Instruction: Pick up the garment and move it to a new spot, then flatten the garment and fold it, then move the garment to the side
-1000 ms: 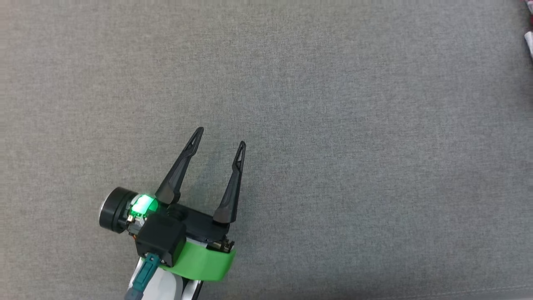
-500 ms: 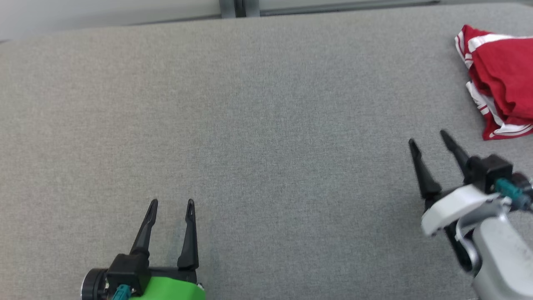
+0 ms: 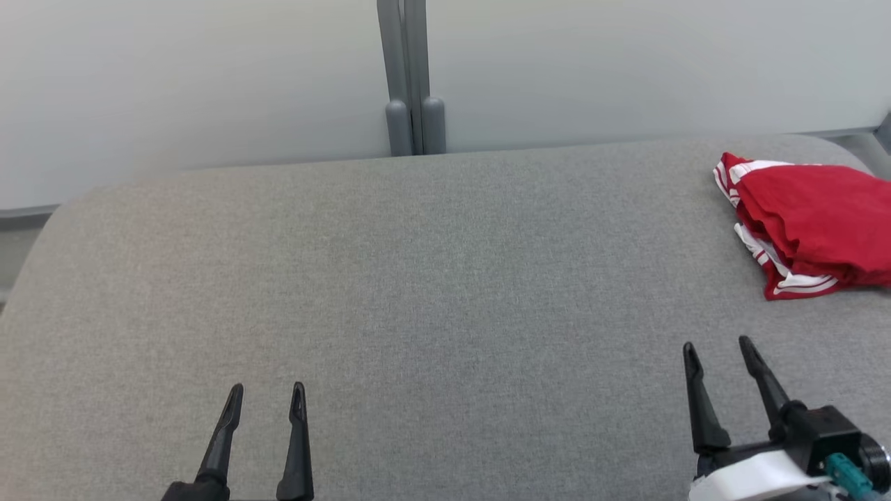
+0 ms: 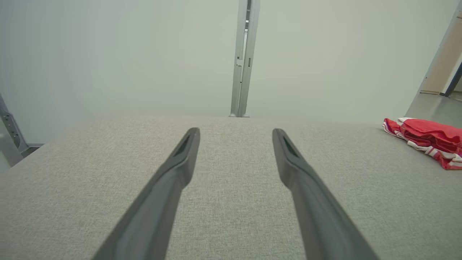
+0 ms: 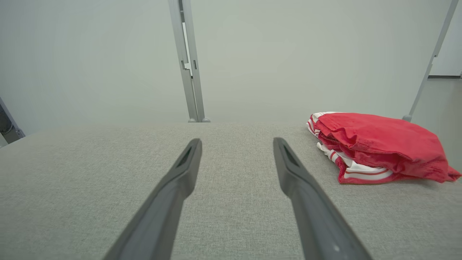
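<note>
The red garment [image 3: 807,223] with white stripes lies folded in a layered stack at the far right of the grey padded surface [image 3: 445,278], near its rear edge. The left gripper [image 3: 267,387] is at the near left, fingers spread, nothing between them. The right gripper [image 3: 717,343] is at the near right (the garment lies beyond it, apart from the fingertips), fingers likewise spread and empty. A grey post [image 3: 411,76] stands behind the surface.
</note>
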Controlling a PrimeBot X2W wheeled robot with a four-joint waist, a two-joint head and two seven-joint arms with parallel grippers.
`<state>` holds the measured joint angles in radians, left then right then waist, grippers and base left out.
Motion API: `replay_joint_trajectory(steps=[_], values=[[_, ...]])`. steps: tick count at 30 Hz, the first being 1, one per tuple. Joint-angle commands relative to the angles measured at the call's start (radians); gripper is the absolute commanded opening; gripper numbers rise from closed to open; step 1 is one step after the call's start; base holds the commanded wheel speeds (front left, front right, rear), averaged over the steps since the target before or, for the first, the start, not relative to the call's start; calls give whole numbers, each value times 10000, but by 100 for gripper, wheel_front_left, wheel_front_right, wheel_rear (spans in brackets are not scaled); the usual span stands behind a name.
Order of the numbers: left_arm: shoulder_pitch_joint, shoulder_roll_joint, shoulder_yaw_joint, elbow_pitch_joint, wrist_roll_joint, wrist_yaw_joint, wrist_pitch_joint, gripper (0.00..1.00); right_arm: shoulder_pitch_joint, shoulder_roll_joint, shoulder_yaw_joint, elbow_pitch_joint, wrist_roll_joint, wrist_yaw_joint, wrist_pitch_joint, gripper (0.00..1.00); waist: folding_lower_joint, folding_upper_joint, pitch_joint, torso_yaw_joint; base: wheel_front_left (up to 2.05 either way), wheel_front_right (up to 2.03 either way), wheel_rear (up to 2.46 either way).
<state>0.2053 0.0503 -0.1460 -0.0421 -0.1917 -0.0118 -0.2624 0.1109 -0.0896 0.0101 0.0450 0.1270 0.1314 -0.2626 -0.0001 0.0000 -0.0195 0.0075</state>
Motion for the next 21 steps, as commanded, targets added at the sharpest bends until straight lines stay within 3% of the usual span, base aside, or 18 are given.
replay_joint_trajectory(steps=[1,11,21], values=[[278,11,32,-66,76,-59,-26,100,314,62,125,-1,-63,-18,-23,100,1,0,-641,59,0,0,0],[953,10,51,501,95,-162,-27,100,947,14,1076,388,68,-20,-24,100,1,0,-1282,-41,0,0,0],[851,10,54,770,166,-218,-26,100,1074,68,1121,453,114,-18,-24,100,1,0,-1347,159,0,0,0]])
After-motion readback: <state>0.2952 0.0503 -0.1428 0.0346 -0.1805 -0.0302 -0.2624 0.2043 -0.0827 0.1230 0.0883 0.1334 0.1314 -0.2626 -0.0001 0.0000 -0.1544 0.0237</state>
